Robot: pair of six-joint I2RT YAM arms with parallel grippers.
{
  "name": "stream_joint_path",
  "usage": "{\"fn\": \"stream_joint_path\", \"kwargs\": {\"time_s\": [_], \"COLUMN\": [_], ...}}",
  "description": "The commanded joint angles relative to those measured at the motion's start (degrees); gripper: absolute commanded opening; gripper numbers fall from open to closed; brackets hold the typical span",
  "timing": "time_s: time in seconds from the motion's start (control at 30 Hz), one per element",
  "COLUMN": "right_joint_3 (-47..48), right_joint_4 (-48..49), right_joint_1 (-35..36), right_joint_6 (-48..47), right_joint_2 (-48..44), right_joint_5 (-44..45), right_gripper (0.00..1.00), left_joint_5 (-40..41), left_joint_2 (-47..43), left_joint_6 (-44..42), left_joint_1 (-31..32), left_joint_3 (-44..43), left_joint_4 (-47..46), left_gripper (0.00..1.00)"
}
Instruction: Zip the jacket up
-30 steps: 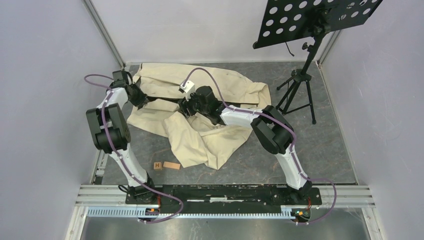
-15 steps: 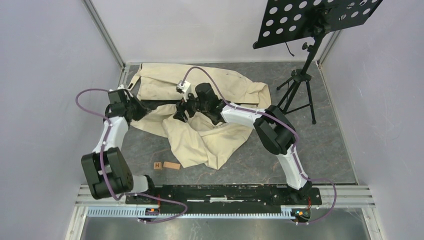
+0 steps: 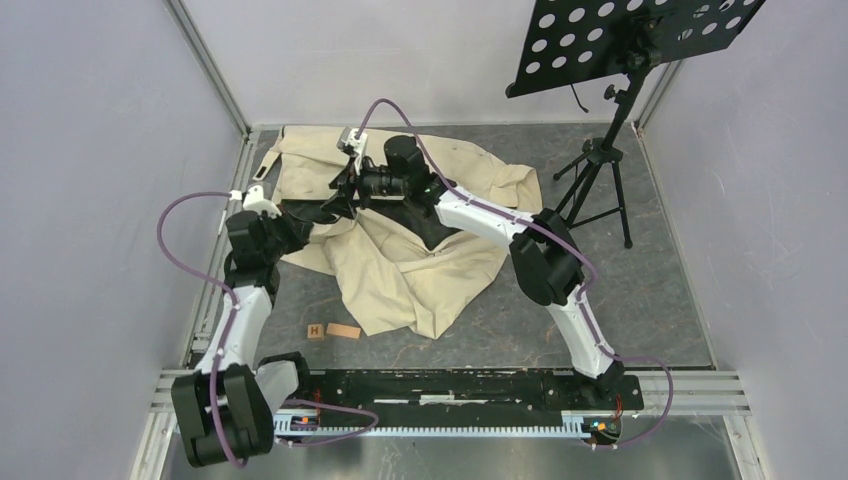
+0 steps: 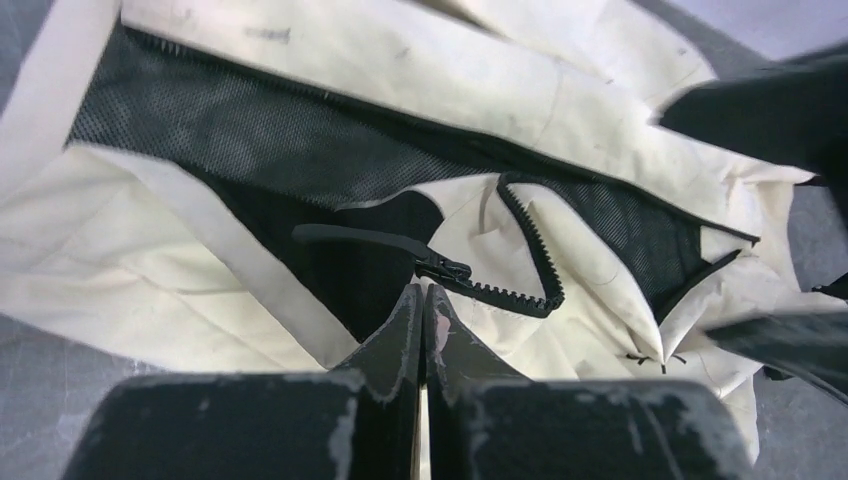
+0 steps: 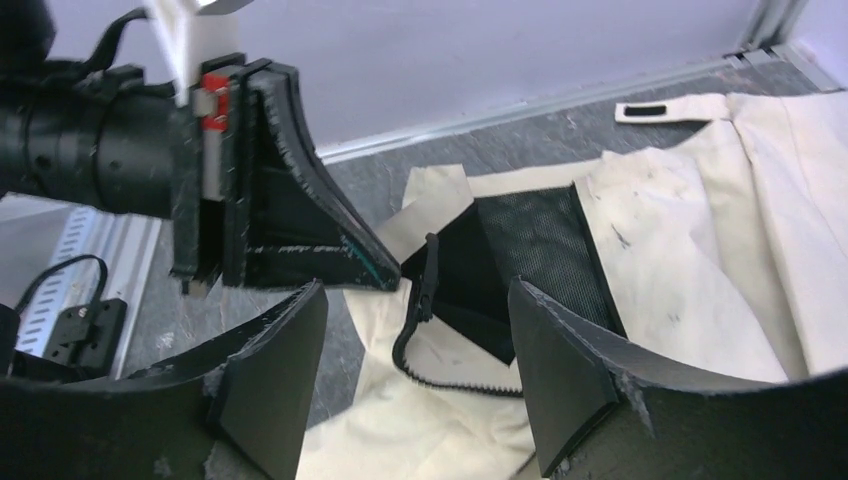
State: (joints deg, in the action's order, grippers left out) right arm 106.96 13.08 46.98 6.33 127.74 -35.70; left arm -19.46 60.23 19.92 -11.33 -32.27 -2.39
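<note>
The cream jacket (image 3: 400, 270) lies crumpled and open on the table, its dark lining showing. In the left wrist view the black zipper slider (image 4: 445, 268), with its long pull tab, sits at the end of a curved row of teeth (image 4: 530, 250). My left gripper (image 4: 425, 298) is shut, with its tips pinching the zipper's end by the slider. My right gripper (image 5: 418, 295) is open and hovers over the same zipper pull (image 5: 430, 265), facing the left gripper (image 5: 300, 230). In the top view both grippers meet at the jacket's left part: the left gripper (image 3: 308, 215) and the right gripper (image 3: 335, 195).
A black music stand (image 3: 600, 150) on a tripod stands at the back right. Two small wooden blocks (image 3: 330, 331) lie on the table in front of the jacket. Metal frame posts and grey walls close in the left and back sides.
The left arm has folded back toward the near left, its gripper now pointing right at the zipper. The right gripper has swung toward the back left and lifted off the jacket.
</note>
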Motion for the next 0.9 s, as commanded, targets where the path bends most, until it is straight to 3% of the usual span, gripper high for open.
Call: {"fn": "stream_joint_path", "kwargs": {"time_s": [0.0,0.37,0.6,0.7,0.87], "right_joint_3": [4.8,2.9,-0.7,-1.4,-8.3], "right_joint_4": [3.9,10.1,17.5,18.0,30.1], "right_joint_1": [-0.1,0.1,0.1,0.0,-0.5], "right_joint_6": [6.3,13.3,18.5,18.8,24.4], "right_joint_2": [5.1,7.4,7.2,7.0,4.5], "right_joint_5": [-5.8,-8.4,-11.0,-11.1,-12.0], "right_gripper": [0.71,0.51,0.47,0.34,0.0], "left_joint_5": [0.2,-3.4,-6.7,-6.8,-6.8], "left_joint_2": [-6.6,-10.9,-11.5,-11.8,-11.8], "left_joint_6": [-4.2,-4.7,-4.6,-4.3,-3.3], "left_joint_1": [0.4,0.9,0.9,0.9,0.9], "left_joint_3": [4.4,7.0,7.7,8.0,8.0], "left_joint_4": [-13.1,-19.0,-21.7,-22.1,-22.2], "left_gripper": [0.02,0.02,0.02,0.02,0.02]}}
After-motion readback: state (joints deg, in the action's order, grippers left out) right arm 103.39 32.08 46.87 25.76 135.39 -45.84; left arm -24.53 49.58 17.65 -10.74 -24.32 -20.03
